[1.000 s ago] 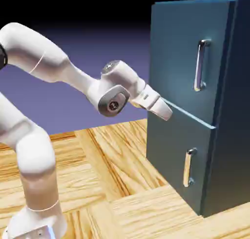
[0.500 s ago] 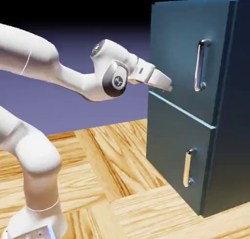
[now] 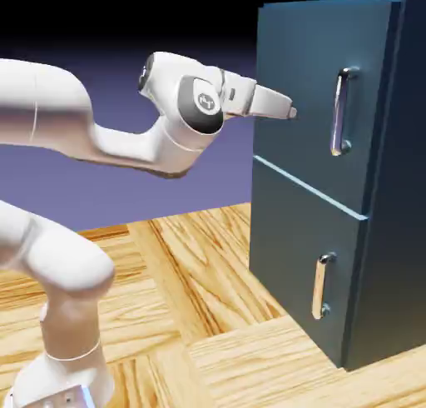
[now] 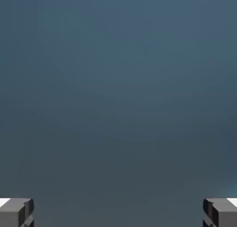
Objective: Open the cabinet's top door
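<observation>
The dark teal cabinet (image 3: 391,190) stands at the exterior view's right. Its top door (image 3: 312,90) is the taller panel and sits flush, with a long silver bar handle (image 3: 339,111) near its right side. My gripper (image 3: 290,112) points at that door's face, well left of the handle and about level with its middle. In the hand view my gripper (image 4: 118,212) is open with nothing between the fingertips (image 4: 16,211), and flat teal door surface (image 4: 118,91) fills the picture.
Below the top door is the shorter panel (image 3: 304,256) with a tan-gold handle (image 3: 319,286). The wooden table top (image 3: 200,315) stretches under the arm. My white arm (image 3: 100,140) crosses from the left.
My hand has risen from the seam between the two doors to the middle height of the top door and levelled out toward its face. Both doors stay shut.
</observation>
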### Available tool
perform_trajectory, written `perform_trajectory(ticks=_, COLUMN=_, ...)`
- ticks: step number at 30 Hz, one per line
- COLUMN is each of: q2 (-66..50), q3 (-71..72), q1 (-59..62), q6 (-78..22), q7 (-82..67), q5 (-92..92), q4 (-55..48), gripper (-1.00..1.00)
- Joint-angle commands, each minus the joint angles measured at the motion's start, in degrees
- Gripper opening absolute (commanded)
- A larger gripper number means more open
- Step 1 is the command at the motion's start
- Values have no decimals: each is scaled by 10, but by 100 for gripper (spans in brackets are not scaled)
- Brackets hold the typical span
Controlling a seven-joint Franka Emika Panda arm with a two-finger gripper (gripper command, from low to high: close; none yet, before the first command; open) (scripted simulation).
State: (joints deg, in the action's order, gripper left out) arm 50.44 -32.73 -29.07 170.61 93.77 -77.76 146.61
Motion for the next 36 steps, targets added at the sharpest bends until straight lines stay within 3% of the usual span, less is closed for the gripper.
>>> perform_trajectory(ticks=1, q2=6, q3=-11, q1=-9, q6=-1, q7=16, q5=-25, q4=-5, gripper=0)
perform_trajectory(ticks=22, q2=125, q3=-231, q1=-200, q6=-24, q7=362, q5=-548, q4=-101, gripper=0)
perform_trajectory(ticks=30, q2=105, q3=-284, q1=-307, q6=-54, q7=377, q5=-588, q4=-171, gripper=0)
perform_trajectory(ticks=31, q2=105, q3=-284, q1=-307, q6=-54, q7=377, q5=-588, q4=-171, gripper=-100)
perform_trajectory(ticks=36, q2=121, q3=-216, q1=-224, q6=-114, q7=393, q5=-566, q4=-93, gripper=-100)
